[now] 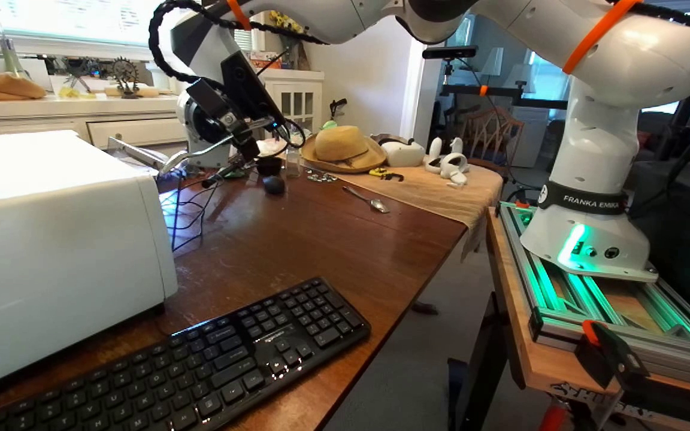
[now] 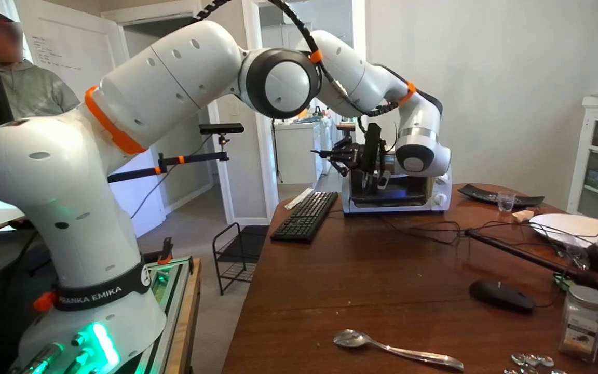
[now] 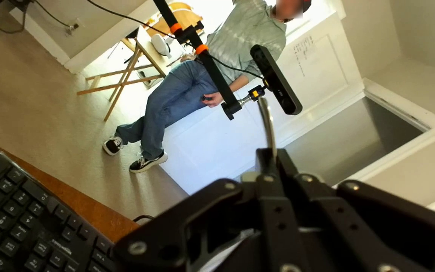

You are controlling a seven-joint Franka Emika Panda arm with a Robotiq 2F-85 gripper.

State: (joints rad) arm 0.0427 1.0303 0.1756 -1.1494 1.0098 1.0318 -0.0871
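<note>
My gripper is closed around a thin, shiny metal utensil that sticks out beyond the fingertips. It shows nearly edge-on, so I cannot tell what kind it is. In an exterior view the gripper is raised in front of the white toaster oven and points away from it, towards the keyboard side. The oven stands at the left in an exterior view. The black keyboard lies beside it and also shows at the lower left of the wrist view.
A spoon, a mouse and a glass jar are on the wooden table. Loose cables, a white plate and a dark tray are near the oven. A person stands beyond the mounted camera.
</note>
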